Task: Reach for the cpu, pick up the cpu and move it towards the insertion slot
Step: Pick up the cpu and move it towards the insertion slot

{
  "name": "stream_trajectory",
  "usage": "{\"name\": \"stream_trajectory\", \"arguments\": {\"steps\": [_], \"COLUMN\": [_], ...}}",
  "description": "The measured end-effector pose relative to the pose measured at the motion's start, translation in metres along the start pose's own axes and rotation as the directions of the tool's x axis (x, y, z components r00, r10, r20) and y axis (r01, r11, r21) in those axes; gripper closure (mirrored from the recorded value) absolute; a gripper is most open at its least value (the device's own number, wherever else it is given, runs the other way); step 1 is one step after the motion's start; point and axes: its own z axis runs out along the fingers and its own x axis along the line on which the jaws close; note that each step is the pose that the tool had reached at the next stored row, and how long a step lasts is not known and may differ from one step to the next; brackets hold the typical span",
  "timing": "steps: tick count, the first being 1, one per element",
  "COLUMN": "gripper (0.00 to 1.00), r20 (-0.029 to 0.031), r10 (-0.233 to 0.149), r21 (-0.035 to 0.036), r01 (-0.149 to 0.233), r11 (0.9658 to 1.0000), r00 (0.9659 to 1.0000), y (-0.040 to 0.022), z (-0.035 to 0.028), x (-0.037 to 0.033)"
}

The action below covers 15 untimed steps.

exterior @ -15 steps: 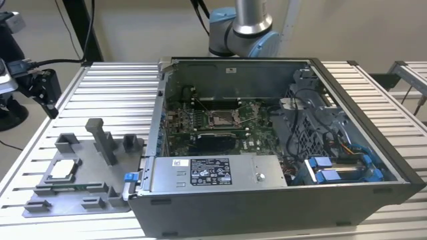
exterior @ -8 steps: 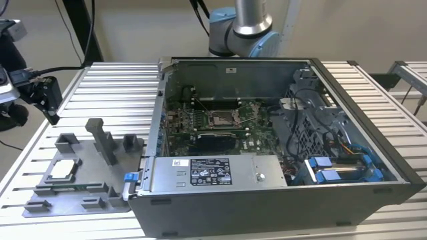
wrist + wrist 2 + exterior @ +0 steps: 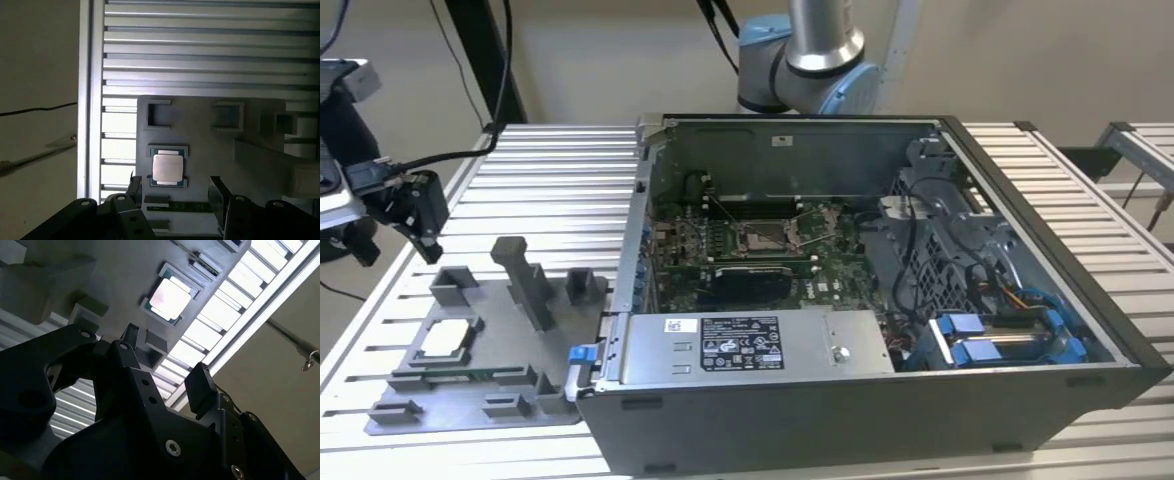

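In the first wrist view we see the fingers (image 3: 218, 197) spread wide w/ nothing between them, hanging over the cpu (image 3: 167, 167) and clear of it. The cpu lies flat in its recess on the grey fixture plate (image 3: 454, 410), on the slatted counter (image 3: 547, 160). In the exterior view it's approx. 8 o'clock from the insertion slot (image 3: 763, 235), which sits inside the open pc case (image 3: 854, 410).
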Motion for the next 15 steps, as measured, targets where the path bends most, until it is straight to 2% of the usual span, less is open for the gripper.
{"name": "stream_trajectory", "arguments": {"steps": [15], "gripper": [0.00], "r20": [0.0007], "r10": [0.004], "r21": [0.0000], "r01": [-0.004], "r11": [1.0000], "r00": [1.0000], "y": [-0.0063], "z": [0.0271], "x": [0.0000]}}
